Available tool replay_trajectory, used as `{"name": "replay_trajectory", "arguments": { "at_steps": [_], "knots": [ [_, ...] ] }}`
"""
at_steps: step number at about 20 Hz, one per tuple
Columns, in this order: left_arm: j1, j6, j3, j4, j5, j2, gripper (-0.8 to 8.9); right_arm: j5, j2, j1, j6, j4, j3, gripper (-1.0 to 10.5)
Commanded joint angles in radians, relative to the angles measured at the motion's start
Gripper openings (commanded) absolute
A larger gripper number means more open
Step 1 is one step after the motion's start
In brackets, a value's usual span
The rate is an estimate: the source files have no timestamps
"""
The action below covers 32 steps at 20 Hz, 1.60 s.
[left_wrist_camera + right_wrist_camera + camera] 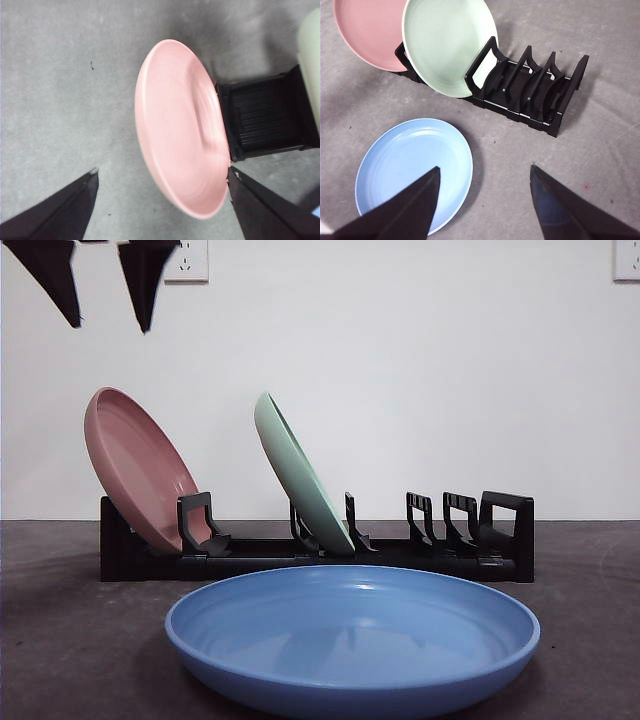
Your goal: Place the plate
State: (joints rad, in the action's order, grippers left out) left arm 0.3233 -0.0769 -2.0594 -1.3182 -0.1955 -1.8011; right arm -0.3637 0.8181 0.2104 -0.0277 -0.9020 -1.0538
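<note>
A plain white wall [400, 370] with two socket plates backs a grey, speckled table [60, 640].

Left gripper [162, 175]: jaws spread wide and holding nothing, poised above the pink plate [180, 130], one jaw tip to either side of the plate's rim without touching it. In the front view this gripper shows as two black tips at the upper left corner, well above the plate.

Right gripper [485, 172]: jaws likewise spread and empty, held high over the table. One jaw overlaps the blue plate [415, 165] in the picture; the other lies over bare table surface.

Blue plate [350, 635]: lies flat on the table, right way up, near the front edge and in front of the black rack [470, 540], apart from it with a strip of bare table between.

Rack contents: the pink plate [135, 465] leans in the end slot on the front view's left side; the green plate [300, 475] leans further along, past a wide empty slot, tilted the same way and not touching the pink one. The remaining dividers [540, 85] toward the other end stand vacant.

Clearance: open table surrounds the blue plate on every visible side, and bare surface extends beyond the vacant end of the rack [520, 90].

Differences between views: only the right wrist view shows the green plate [447, 45], the pink plate [365, 30] and the full run of slots from above. The left wrist view shows the rack's end [265, 120] directly against the pink plate's inner face, and only a pale sliver of the green plate [311, 65].
</note>
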Motion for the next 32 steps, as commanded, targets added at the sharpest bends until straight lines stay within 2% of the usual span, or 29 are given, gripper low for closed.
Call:
{"name": "replay_trajectory", "arguments": {
  "at_steps": [1,3,5,6,13,15,20,31,32],
  "knots": [
    [0.005,0.005,-0.15,-0.083,-0.044,-0.114,4.08,0.002,0.004,0.004,-0.01,0.004,-0.006,2.8],
    [0.005,0.002,-0.192,-0.108,-0.066,-0.173,4.07,0.002,0.004,0.004,-0.01,0.004,-0.006,2.8],
    [0.005,0.0,-0.192,-0.114,-0.157,-0.212,4.07,0.002,0.004,0.004,-0.01,0.004,-0.006,2.8],
    [0.005,-0.003,-0.192,-0.117,-0.167,-0.227,4.07,0.002,0.004,0.004,-0.01,0.004,-0.006,2.8],
    [0.005,-0.002,-0.192,-0.08,-0.171,-0.269,3.88,0.002,0.004,0.004,-0.01,0.004,-0.006,2.8],
    [0.005,-0.002,-0.192,-0.074,-0.171,-0.269,3.01,0.002,0.004,0.004,-0.01,0.004,-0.006,2.8],
    [0.005,-0.002,-0.192,-0.075,-0.171,-0.27,1.53,0.002,0.004,0.004,-0.01,0.003,-0.006,2.8],
    [0.005,-0.003,-0.191,-0.08,-0.171,-0.303,1.49,0.002,0.002,0.017,-0.01,0.003,-0.006,2.8],
    [0.004,-0.003,-0.191,-0.08,-0.171,-0.303,1.27,0.002,0.002,0.017,-0.01,0.003,-0.006,2.8]
  ]
}}
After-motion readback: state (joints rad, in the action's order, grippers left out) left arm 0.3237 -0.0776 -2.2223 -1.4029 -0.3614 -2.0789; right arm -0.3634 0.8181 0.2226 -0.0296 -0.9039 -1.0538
